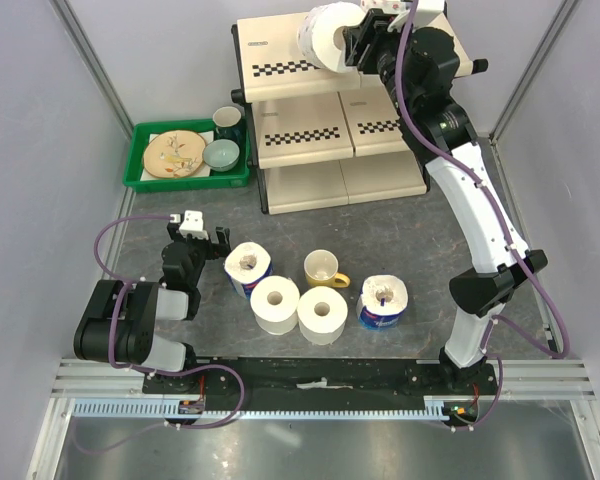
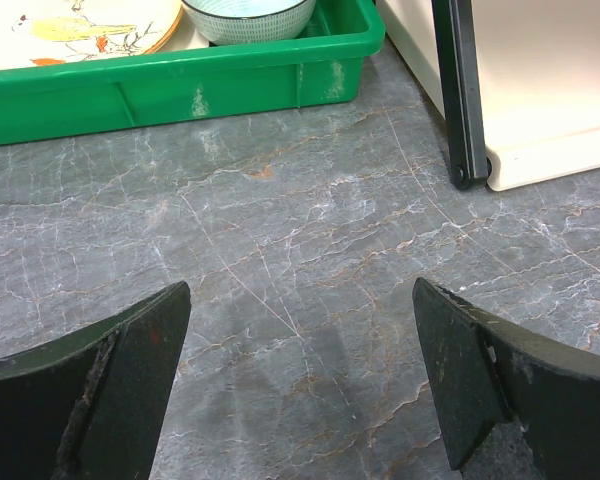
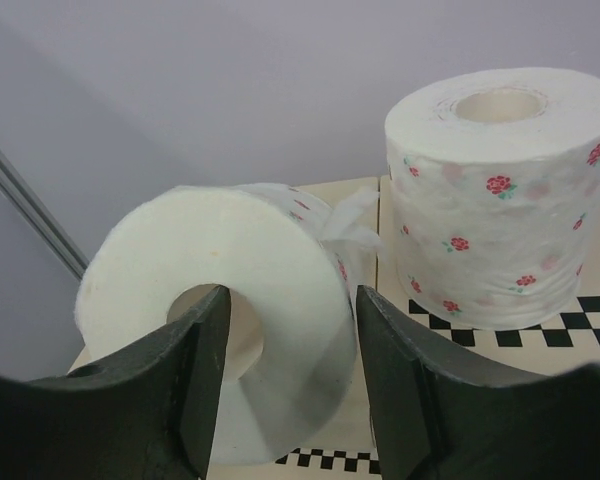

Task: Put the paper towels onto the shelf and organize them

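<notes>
White floral roll (image 3: 180,250), at the right gripper's opening fingers, lies core-sideways on the shelf (image 3: 480,325) top, just beside its upright twin (image 3: 490,200); left gripper (image 2: 300,300) gapes wide.

Soft, even overhead light fills your top view, sharp throughout, with only faint short shadows on the desk (image 1: 400,240). Close to the wrist lenses, the left gripper (image 2: 300,290) and right gripper (image 3: 292,295) read dark and slightly blurred; the paper towel (image 3: 280,230) shows no glare.
</notes>
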Robot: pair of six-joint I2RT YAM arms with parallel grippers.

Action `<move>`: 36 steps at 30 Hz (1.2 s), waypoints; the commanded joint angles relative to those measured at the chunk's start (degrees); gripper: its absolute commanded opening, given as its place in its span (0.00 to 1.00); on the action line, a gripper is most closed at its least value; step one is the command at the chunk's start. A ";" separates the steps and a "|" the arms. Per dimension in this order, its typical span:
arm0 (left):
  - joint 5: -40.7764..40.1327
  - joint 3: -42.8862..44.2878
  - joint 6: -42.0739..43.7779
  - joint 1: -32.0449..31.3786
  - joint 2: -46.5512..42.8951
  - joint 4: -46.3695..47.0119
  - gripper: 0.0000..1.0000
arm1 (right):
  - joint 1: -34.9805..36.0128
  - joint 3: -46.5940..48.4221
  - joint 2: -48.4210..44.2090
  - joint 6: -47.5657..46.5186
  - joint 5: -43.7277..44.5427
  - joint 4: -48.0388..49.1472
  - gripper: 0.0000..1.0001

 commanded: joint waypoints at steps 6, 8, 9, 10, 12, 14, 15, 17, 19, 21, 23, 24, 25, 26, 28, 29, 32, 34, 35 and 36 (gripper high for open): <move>0.58 0.49 1.27 0.04 -0.43 2.22 1.00 | -0.59 5.48 1.29 -0.32 -0.25 2.87 0.68; 0.66 0.49 1.18 0.04 -0.43 2.22 1.00 | -0.50 5.92 1.90 -0.32 -0.25 2.78 0.68; 0.58 0.49 1.18 0.04 -0.43 2.22 1.00 | -0.68 6.36 2.17 -0.23 -0.34 2.87 0.68; 0.58 0.49 1.27 -0.05 -0.43 2.22 1.00 | -0.68 6.71 2.52 -0.14 -0.34 2.87 0.68; 0.58 0.49 1.18 0.04 -0.43 2.22 1.00 | -0.68 8.21 3.93 -0.06 -0.87 2.61 0.69; 0.66 0.58 1.27 0.04 -0.43 2.22 1.00 | -0.68 8.47 4.71 0.30 -1.22 2.52 0.69; 0.58 0.49 1.27 0.04 -0.43 2.22 1.00 | -0.76 8.47 4.72 0.38 -1.22 2.61 0.69; 0.58 0.49 1.27 0.04 -0.34 2.22 1.00 | -0.77 8.04 5.07 0.65 -1.31 2.61 0.69; 0.58 0.49 1.27 0.04 -0.43 2.22 0.99 | -0.77 7.77 5.16 0.73 -1.39 2.70 0.69; 0.58 0.49 1.27 0.04 -0.43 2.22 1.00 | -0.77 7.94 5.51 0.74 -1.75 2.70 0.69; 0.58 0.58 1.18 0.04 -0.43 2.22 1.00 | -0.77 8.30 5.95 0.74 -1.92 2.61 0.69; 0.66 0.49 1.27 0.04 -0.43 2.22 1.00 | -0.77 8.21 5.95 0.82 -2.01 2.61 0.69; 0.67 0.49 1.27 0.04 -0.43 2.22 1.00 | -0.77 8.21 6.04 0.82 -2.01 2.52 0.69; 0.58 0.58 1.27 0.04 -0.52 2.22 1.00 | -0.77 7.69 5.95 0.82 -2.01 2.43 0.69; 0.67 0.49 1.27 0.04 -0.43 2.22 1.00 | -0.85 6.90 5.25 0.82 -2.10 2.43 0.70; 0.58 0.49 1.27 0.04 -0.43 2.22 1.00 | -0.77 5.59 4.81 0.82 -2.10 2.52 0.70; 0.58 0.49 1.27 0.04 -0.43 2.22 0.99 | -0.77 1.64 2.62 0.56 -2.71 3.92 0.72; 0.58 0.49 1.27 0.04 -0.43 2.22 1.00 | -0.77 -1.35 0.78 -0.05 -3.15 4.98 0.72; 0.66 0.49 1.27 0.04 -0.52 2.22 1.00 | -0.77 -2.24 0.16 -0.23 -3.24 5.16 0.72; 0.58 0.49 1.27 0.04 -0.43 2.22 0.99 | -0.77 -3.29 -0.46 -0.67 -3.15 5.68 0.72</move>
